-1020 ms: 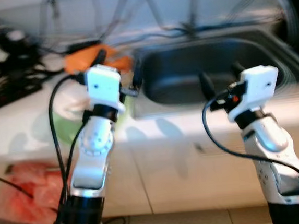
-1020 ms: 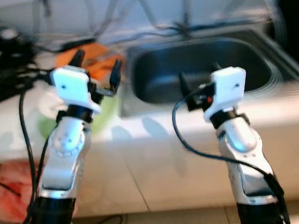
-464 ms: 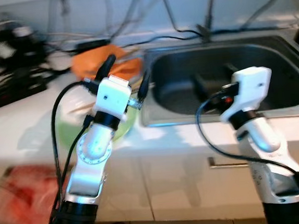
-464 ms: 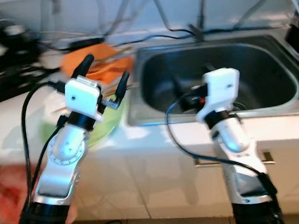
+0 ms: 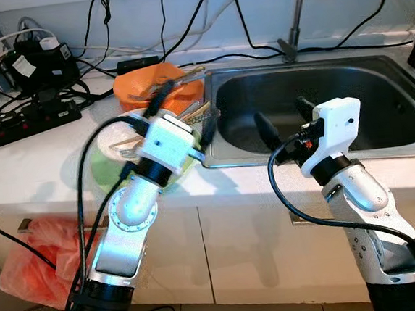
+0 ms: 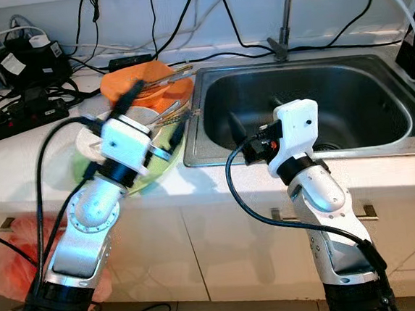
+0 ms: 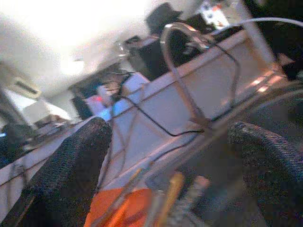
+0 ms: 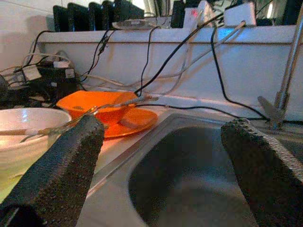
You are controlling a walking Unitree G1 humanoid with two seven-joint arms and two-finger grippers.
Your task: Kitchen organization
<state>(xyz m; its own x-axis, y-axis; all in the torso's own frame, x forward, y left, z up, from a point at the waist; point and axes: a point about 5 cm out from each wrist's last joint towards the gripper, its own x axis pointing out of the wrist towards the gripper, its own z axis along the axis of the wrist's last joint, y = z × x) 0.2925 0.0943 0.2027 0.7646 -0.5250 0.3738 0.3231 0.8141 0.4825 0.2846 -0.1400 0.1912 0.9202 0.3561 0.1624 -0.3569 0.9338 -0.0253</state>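
Left eye view: left hand (image 5: 182, 112) open over green plate (image 5: 104, 175) and white bowl (image 5: 119, 141) on bench (image 5: 34, 170); right hand (image 5: 281, 120) open above sink (image 5: 378, 111). Orange bowl (image 5: 140, 88) behind. Likely approach step; next, descend, grasp dish.

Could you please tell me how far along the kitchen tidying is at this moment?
Nothing looks done: the orange plastic bowl and white bowl with utensils sit beside the steel sink. In hand: nothing; the open left gripper hovers over them, the open right gripper over the sink. Everything remains.

sink basin (image 5: 377, 104): open | left counter: stacked bowls (image 5: 160, 94), cable tangle (image 5: 19, 84)
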